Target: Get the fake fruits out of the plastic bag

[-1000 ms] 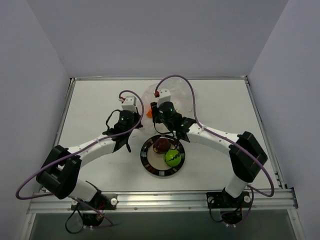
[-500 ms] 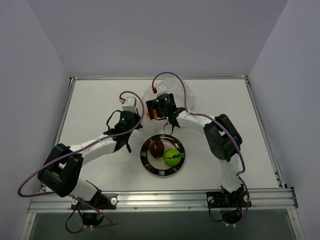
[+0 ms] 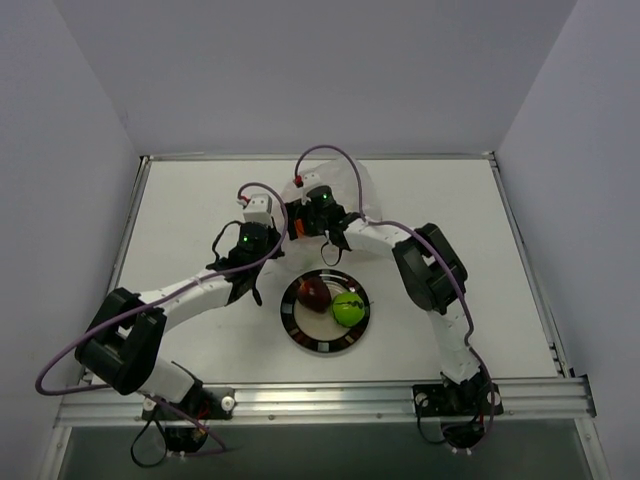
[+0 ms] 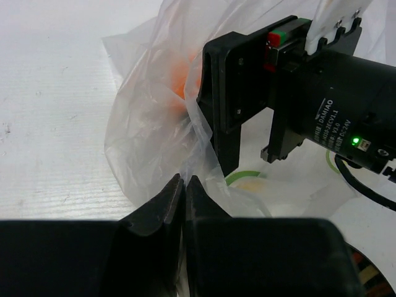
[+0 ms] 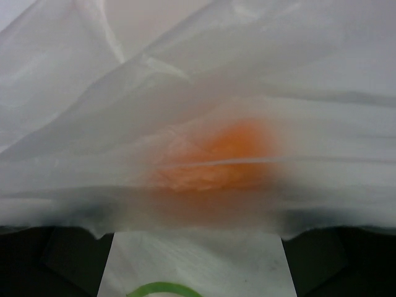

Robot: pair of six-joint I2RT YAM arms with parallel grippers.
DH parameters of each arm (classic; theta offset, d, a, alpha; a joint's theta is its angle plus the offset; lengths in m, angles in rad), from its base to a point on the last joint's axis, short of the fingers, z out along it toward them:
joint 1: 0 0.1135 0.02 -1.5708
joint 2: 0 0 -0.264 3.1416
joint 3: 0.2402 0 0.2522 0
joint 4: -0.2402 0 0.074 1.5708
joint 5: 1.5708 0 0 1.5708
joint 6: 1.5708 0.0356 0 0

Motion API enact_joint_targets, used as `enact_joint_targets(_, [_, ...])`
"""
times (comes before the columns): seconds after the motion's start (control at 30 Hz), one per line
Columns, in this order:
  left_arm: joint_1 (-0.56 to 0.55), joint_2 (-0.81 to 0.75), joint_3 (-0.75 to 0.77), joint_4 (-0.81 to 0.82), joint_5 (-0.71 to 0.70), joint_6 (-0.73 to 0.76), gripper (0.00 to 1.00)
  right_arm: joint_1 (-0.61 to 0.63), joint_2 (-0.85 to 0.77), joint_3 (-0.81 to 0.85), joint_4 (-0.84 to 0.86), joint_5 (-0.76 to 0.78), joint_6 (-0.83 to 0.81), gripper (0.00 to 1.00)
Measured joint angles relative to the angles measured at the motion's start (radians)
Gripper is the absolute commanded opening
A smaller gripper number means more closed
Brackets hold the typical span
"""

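Observation:
The plastic bag point(image 4: 145, 117) lies crumpled at the back of the table, and my left gripper point(image 4: 184, 180) is shut on a fold of its film. Inside it, the orange fruit point(image 4: 184, 79) shows blurred through the film point(image 5: 216, 158). My right gripper point(image 3: 298, 222) is open at the bag, its dark fingers point(image 5: 65, 260) spread wide with film draped over their tips and the orange fruit ahead between them. The maroon fruit point(image 3: 313, 293) and the green fruit point(image 3: 347, 310) rest on the dark-rimmed plate point(image 3: 296, 325).
The bag's round yellow sticker with a green rim point(image 4: 247, 179) lies near the pinched fold. Raised rails run along the table's sides point(image 3: 520, 250). Purple cables point(image 3: 335, 160) loop above both wrists. The right arm's elbow point(image 3: 430, 265) stands just right of the plate.
My right gripper has come down lower at the bag, and its jaws have opened wide. The left gripper has kept its pinch and place.

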Motion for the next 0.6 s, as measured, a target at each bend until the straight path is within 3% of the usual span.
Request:
enact_joint_targets(0.07, [0.002, 0.000, 0.000, 0.000, 0.000, 0.000, 0.02, -0.002, 0.019, 0.014, 0.016, 0.006, 0.004, 1.00])
enact_joint_targets(0.17, [0.004, 0.000, 0.000, 0.000, 0.000, 0.000, 0.02, -0.010, 0.061, 0.033, 0.059, 0.011, 0.020, 0.86])
enact_joint_targets(0.2, [0.005, 0.000, 0.000, 0.000, 0.000, 0.000, 0.02, -0.012, 0.069, 0.033, 0.076, 0.011, 0.031, 0.72])
enact_joint_targets(0.3, [0.006, 0.000, 0.000, 0.000, -0.002, 0.000, 0.02, -0.013, 0.070, 0.015, 0.131, 0.011, 0.054, 0.48])
enact_joint_targets(0.47, [0.008, 0.000, 0.000, 0.000, -0.001, 0.000, 0.02, -0.013, 0.022, -0.087, 0.203, 0.013, 0.082, 0.38])
enact_joint_targets(0.6, [0.008, 0.000, 0.000, 0.000, -0.001, -0.001, 0.02, -0.010, -0.102, -0.199, 0.205, 0.012, 0.094, 0.38])
